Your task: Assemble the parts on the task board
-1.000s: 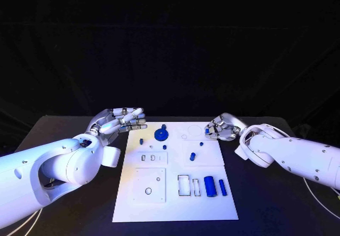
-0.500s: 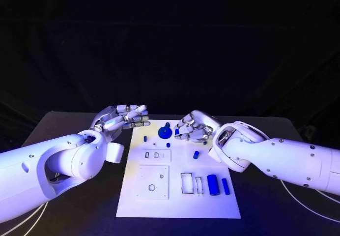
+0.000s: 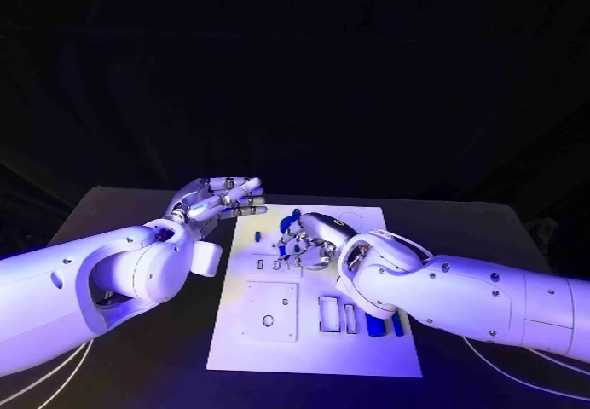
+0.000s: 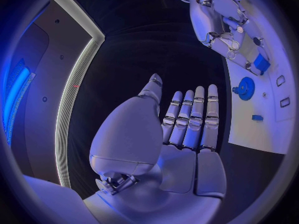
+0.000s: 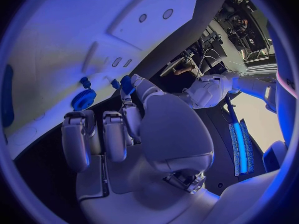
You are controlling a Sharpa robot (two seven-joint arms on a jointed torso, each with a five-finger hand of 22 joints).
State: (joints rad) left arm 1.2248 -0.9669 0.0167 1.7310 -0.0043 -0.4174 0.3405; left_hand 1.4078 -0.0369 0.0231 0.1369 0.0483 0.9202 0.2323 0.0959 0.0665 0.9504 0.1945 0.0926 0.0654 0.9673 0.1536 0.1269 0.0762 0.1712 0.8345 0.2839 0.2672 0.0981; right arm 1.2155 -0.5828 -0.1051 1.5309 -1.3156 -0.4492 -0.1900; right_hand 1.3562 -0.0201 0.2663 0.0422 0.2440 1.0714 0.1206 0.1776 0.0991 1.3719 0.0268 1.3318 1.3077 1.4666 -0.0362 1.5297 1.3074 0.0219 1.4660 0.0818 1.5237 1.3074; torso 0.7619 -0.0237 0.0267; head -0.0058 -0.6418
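Note:
The white task board [image 3: 314,358] lies in the middle of the table. A blue gear [image 3: 290,223] stands near the board's far end and shows again as the gear [image 4: 244,88] and the gear [image 5: 82,98]. My right hand [image 3: 308,244] hovers low over the board just in front of the gear, pinching a small blue part [image 5: 126,82] at its fingertips; the same part [image 4: 261,63] is seen in the left wrist view. My left hand [image 3: 222,201] is held above the table by the board's far left corner, fingers spread, holding nothing. A small blue peg [image 3: 257,235] stands nearby.
My right forearm [image 3: 455,294] lies across the board's right half and covers much of it. Blue cylinders [image 3: 373,329] peek out beneath it near two rectangular slots [image 3: 330,313]. A square inset plate [image 3: 268,311] sits on the board's left side. Black table surrounds the board.
My right hand has swung from the board's far right corner leftward and up, to the middle of the board by the gear. The left hand has stayed about where it was.

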